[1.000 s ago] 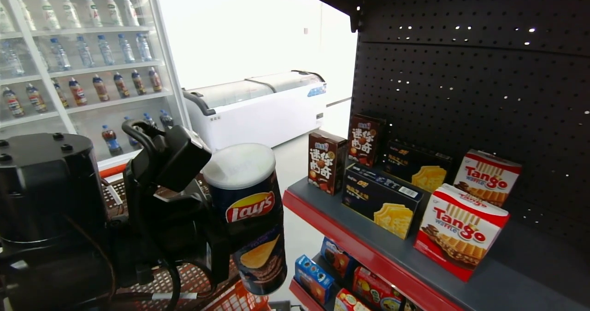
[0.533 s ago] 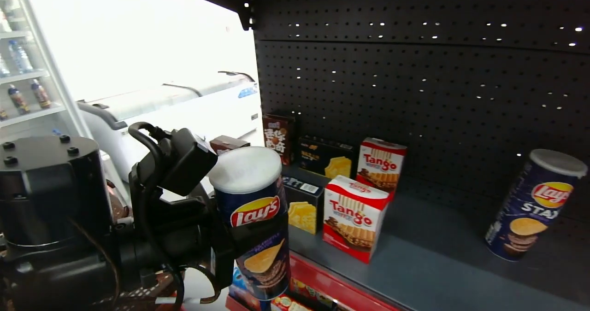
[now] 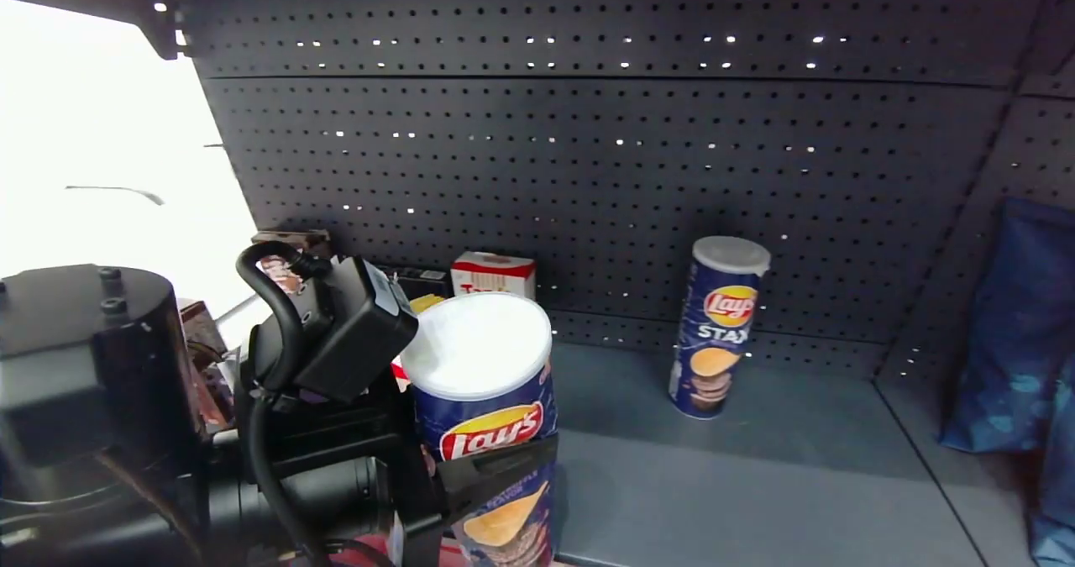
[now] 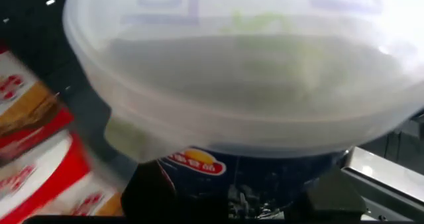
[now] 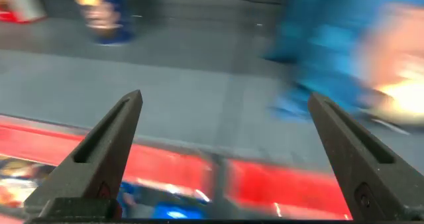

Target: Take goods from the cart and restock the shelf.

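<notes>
My left gripper is shut on a dark blue chip can with a white lid, held upright at the lower left of the head view, in front of the grey shelf board. The left wrist view looks down onto the same chip can. A second, matching chip can stands upright on the shelf near the black pegboard back. My right gripper is open with nothing between its fingers, in front of the red shelf edge; the standing can is far off beyond it.
Blue snack bags fill the shelf's right end, and the same bags lie ahead of the right gripper. A red-and-white wafer box and other boxes sit at the shelf's left, behind the held can. Bare board lies between the two cans.
The head camera has swung right, so the shelf slid left in view and its right end with the blue bags appeared. The left gripper keeps hold of the can.
</notes>
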`<state>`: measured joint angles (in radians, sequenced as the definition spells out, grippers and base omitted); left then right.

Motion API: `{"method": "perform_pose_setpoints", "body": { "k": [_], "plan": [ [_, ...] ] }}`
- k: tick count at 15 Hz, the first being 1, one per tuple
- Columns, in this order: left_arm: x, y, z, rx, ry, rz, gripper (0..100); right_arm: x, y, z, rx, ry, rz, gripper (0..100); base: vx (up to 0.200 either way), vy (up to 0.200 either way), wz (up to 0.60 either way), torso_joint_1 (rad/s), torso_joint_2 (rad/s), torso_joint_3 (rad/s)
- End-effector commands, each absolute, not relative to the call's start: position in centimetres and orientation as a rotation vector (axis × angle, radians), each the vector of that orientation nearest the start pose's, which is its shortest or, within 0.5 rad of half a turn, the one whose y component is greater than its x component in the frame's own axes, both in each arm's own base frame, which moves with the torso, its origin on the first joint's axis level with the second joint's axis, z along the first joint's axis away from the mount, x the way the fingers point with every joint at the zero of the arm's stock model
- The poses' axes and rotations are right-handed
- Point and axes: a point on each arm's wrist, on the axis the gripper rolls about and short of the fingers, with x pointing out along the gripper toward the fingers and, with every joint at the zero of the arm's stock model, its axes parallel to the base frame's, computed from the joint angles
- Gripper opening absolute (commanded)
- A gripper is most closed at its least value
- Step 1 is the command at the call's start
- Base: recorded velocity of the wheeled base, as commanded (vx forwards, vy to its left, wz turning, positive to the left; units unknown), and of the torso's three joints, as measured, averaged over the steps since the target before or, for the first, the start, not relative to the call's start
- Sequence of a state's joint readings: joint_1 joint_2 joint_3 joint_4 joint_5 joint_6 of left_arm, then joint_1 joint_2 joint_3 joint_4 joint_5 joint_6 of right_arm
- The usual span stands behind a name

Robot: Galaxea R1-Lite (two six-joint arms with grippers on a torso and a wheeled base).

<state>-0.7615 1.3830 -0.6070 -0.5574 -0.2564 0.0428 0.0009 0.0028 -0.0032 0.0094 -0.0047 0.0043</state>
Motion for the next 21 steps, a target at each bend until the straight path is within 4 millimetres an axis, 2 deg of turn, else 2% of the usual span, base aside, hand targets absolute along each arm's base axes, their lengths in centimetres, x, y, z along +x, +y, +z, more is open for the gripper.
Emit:
{"method": "perform_pose_setpoints", "body": {
  "k": [1,3,12,14,16,19,20,21],
  "plan": [
    [15.6,-15.6,20.4,0.096,0.200,-1.019,0,-2.3,0.0,7.5,0.005,0.009,-0.003,100,0.000,0.000,-0.60,0.002,0.00,0.002],
    [15.6,-15.6,20.4,0.096,0.200,-1.018,0,-2.3,0.0,7.5,0.005,0.011,-0.003,100,0.000,0.000,-0.60,0.005,0.00,0.005],
    [15.7,-15.4,20.1,0.096,0.205,-1.007,0,-2.3,0.0,7.5,0.005,0.009,-0.003,100,0.000,0.000,0.00,0.000,0.00,0.000],
    [15.6,-15.4,19.9,0.099,0.210,-1.008,0,-1.8,0.0,7.7,-0.065,0.070,0.028,100,0.000,0.000,0.00,0.000,0.00,0.000],
    [15.6,-15.4,19.8,0.100,0.214,-1.010,0,-1.6,-0.1,7.8,-0.056,0.094,0.044,100,0.000,0.000,0.00,0.000,0.00,0.000],
    [15.6,-15.4,19.7,0.101,0.217,-1.008,0,-1.3,0.1,7.8,0.038,0.133,-0.117,100,0.000,0.000,0.00,0.000,0.00,0.000],
    [15.6,-15.3,19.5,0.104,0.228,-1.008,0,-1.5,0.2,8.2,0.027,0.095,-0.122,100,0.000,0.000,0.00,0.000,0.00,0.000],
    [15.5,-15.2,19.3,0.106,0.237,-1.005,0,-1.9,0.2,12.9,0.016,-0.013,-0.101,100,0.000,0.000,0.00,0.000,0.00,0.000]
  ]
}}
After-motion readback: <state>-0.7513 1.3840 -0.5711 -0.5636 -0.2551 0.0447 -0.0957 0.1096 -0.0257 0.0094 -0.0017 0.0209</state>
